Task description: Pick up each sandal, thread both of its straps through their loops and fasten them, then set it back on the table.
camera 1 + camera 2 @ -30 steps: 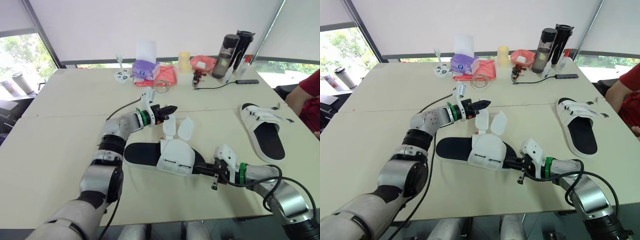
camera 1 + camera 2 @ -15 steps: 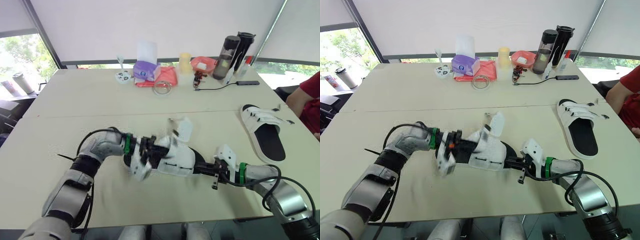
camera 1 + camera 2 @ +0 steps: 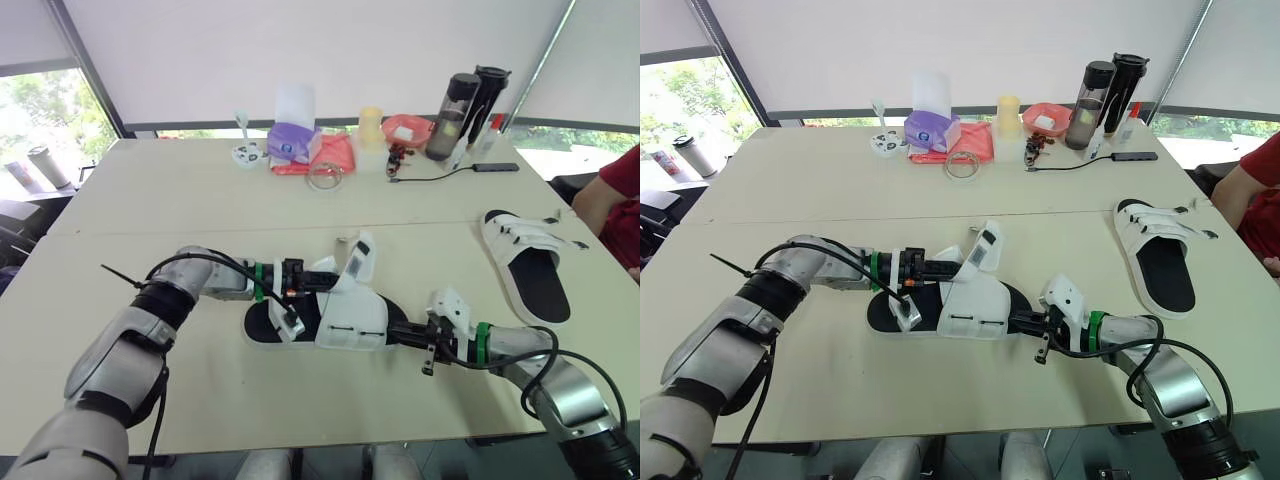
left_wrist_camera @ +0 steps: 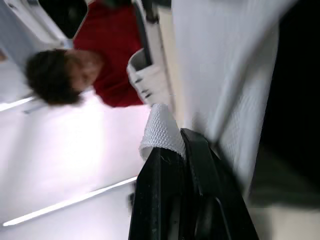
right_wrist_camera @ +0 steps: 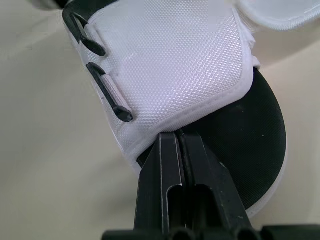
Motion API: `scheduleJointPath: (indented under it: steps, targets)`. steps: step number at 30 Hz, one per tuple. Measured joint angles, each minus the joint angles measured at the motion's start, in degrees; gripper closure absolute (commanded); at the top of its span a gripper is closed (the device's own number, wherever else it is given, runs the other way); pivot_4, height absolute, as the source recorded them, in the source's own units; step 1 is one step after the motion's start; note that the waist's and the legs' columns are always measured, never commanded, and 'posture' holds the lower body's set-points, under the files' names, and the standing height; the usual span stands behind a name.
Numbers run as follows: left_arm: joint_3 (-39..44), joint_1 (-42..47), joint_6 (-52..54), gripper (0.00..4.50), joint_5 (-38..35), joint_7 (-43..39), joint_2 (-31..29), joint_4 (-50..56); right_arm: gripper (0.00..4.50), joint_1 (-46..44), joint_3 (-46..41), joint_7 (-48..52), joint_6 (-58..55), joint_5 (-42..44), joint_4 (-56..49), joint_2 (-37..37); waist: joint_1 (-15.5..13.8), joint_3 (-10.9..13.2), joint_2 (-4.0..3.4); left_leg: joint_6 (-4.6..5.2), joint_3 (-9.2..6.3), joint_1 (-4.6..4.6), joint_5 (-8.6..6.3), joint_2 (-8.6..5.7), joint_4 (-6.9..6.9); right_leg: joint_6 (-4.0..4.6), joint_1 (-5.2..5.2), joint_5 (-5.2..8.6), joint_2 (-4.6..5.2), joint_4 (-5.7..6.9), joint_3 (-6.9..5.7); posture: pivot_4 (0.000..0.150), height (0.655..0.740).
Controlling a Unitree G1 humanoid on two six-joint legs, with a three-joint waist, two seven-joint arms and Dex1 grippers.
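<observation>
While flat on the surface [image 3: 150,200], steadied by the right gripper [image 3: 395,337], clamped tight on the toe edge of the sandal [image 3: 352,320]; pinched by the left gripper [image 3: 310,293], closed on one white strap tip [image 4: 161,131], likely for threading.

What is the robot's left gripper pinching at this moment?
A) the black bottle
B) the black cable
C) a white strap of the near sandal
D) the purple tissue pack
C: the left gripper is shut on a white strap of the near sandal, seen close in its wrist view.
</observation>
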State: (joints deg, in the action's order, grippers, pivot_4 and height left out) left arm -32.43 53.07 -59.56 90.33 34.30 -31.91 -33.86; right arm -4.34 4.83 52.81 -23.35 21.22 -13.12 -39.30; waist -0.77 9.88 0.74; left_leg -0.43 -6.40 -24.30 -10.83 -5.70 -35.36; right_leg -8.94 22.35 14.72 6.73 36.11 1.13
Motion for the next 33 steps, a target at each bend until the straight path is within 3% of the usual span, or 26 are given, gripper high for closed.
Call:
scheduleJointPath:
  steps: [5,11,18,25,28,33]
  targets:
    - [-9.0,1.46,9.33,4.44,3.6,13.54,-1.2,-0.67,4.5,-0.06,0.23,0.01,0.02,0.0,0.03,0.0,0.08,0.01,0.02,0.01,0.0,-0.02,0.01,-0.01,0.1,0.08,0.13,-0.05,0.0,0.08,0.0,0.15,0.74]
    - [-13.67,1.66,20.5,4.44,5.5,24.35,-2.65,0.46,4.5,-0.24,0.21,0.1,0.03,0.0,0.52,-0.06,0.04,0.01,0.06,0.01,-0.01,-0.02,0.01,0.0,0.08,0.04,0.1,-0.02,0.0,0.08,-0.01,0.15,0.74]
    - [-14.07,1.69,25.03,4.44,4.02,29.46,-3.92,2.63,4.5,-0.39,0.3,0.24,0.04,0.0,0.56,-0.06,0.07,0.02,0.06,0.0,-0.01,-0.03,0.0,0.0,0.09,0.1,0.15,-0.06,0.0,0.08,-0.01,0.15,0.74]
    - [-15.97,-0.67,18.86,4.44,1.06,30.24,-8.85,12.46,4.5,-0.68,0.47,0.28,0.05,0.01,0.76,-0.04,0.07,0.01,0.04,-0.01,0.03,-0.06,0.0,0.0,0.12,0.14,0.21,-0.08,0.03,0.08,0.0,0.15,0.74]
    - [-17.69,-1.5,14.7,3.53,-0.31,28.64,-9.78,13.65,4.5,-0.76,0.23,0.27,0.05,0.0,1.23,-0.05,-0.1,-0.01,0.09,-0.02,0.02,-0.05,0.01,-0.01,0.08,0.16,0.15,-0.08,0.03,0.08,-0.01,0.15,0.74]
    - [-18.04,-1.36,12.24,1.14,-1.92,25.53,-9.68,13.41,4.5,-0.94,0.32,0.26,0.1,0.0,1.56,0.0,-0.04,-0.05,0.13,-0.03,0.02,-0.02,0.0,-0.01,0.05,0.16,0.09,-0.07,0.03,0.07,-0.01,0.15,0.74]
